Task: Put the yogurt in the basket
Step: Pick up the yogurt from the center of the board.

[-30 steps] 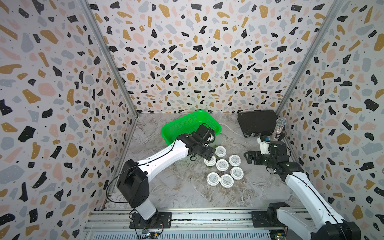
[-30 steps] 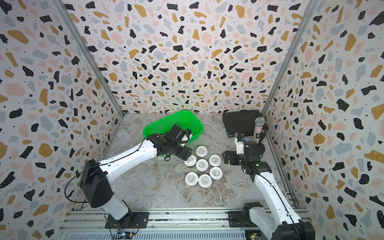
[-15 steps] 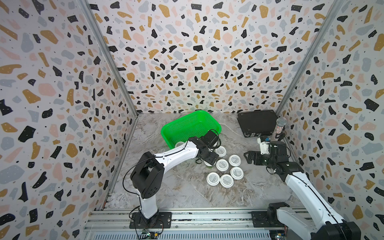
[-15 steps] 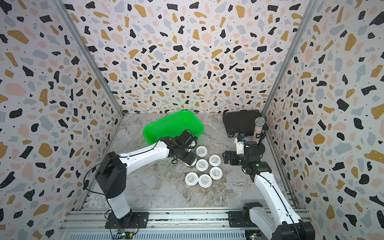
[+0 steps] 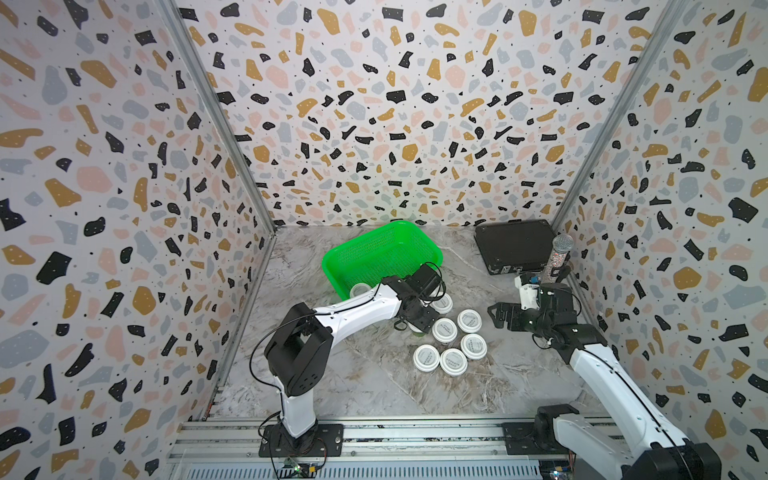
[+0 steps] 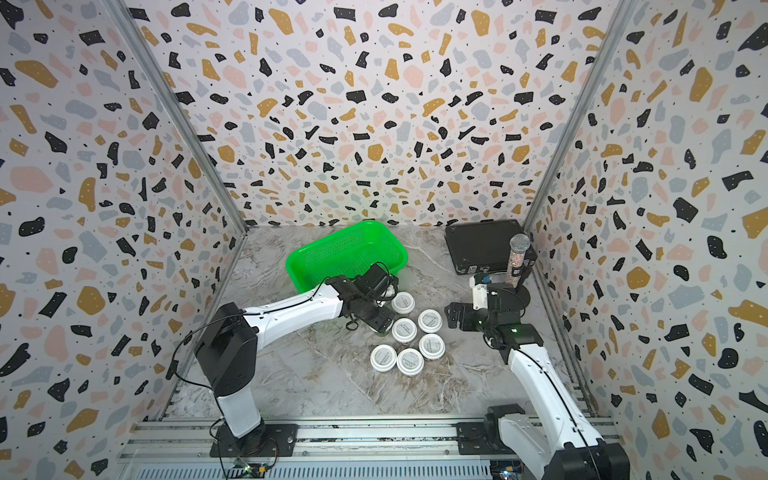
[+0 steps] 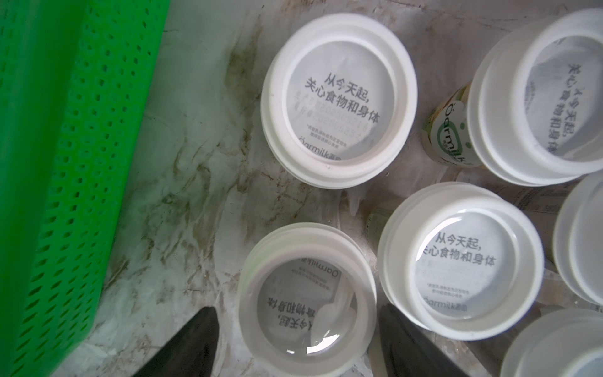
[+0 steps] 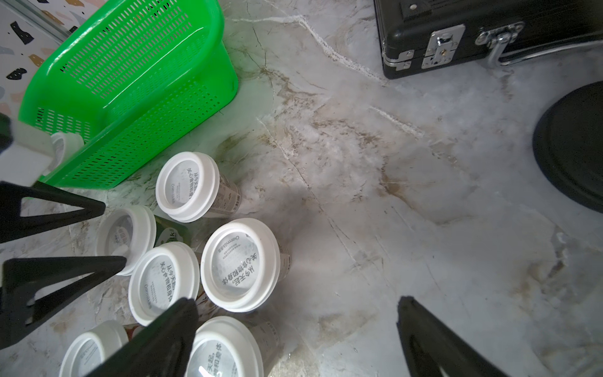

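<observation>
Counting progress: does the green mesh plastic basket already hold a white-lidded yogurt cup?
Yes, one white-lidded yogurt cup sits inside the green mesh basket, at a corner.

We locate the left pincer (image 5: 420,325) low at the edge of six visible yogurt cups (image 5: 444,330) clustered on the worktop (image 5: 374,390), near the basket (image 5: 380,253). One cup (image 5: 360,289) sits inside the basket. The right pincer (image 5: 500,316) stands apart, jaws spread.

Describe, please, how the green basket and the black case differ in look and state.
The basket is bright green with perforated walls; the black case is solid, with metal latches. The basket is open-topped and holds one yogurt cup; the case is shut. Both are rectangular and sit toward the back of the table.
</observation>
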You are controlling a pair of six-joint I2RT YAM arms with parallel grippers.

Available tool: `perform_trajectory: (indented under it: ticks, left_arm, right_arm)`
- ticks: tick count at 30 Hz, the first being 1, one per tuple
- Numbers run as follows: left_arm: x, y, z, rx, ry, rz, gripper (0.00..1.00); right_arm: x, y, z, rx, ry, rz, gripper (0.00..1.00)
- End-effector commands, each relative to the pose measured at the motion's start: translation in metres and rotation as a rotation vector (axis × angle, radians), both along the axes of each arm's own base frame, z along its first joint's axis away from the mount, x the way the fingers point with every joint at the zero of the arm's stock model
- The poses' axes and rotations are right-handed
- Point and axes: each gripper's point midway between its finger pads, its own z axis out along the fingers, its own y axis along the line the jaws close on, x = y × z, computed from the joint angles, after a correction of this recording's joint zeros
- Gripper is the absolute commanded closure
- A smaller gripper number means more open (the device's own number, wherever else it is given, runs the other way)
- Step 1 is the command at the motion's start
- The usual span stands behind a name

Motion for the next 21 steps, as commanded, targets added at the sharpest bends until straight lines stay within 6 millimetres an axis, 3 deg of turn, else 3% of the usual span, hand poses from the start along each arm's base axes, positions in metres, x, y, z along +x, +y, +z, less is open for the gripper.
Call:
perform_trajectory:
  ticks: [1,10,21]
  left_arm:
    - [0.0022,-0.0067,-0.0001,-0.001,-0.012,-0.006,0.21]
    - [0.0032,-0.0082,-0.0065,0.017,-0.008,-0.006,0.24]
    - [0.0067,-0.0014,0.0018,0.043,-0.044,0.004,0.31]
  right_arm:
    - [-0.0026,-0.0005,0.0015,-0.006,-0.005,-0.002,0.00]
    - [-0.0029,-0.0008,0.0011,-0.007,-0.003,-0.003,0.00]
    - [-0.0029,-0.0008,0.0011,-0.007,-0.003,-0.003,0.00]
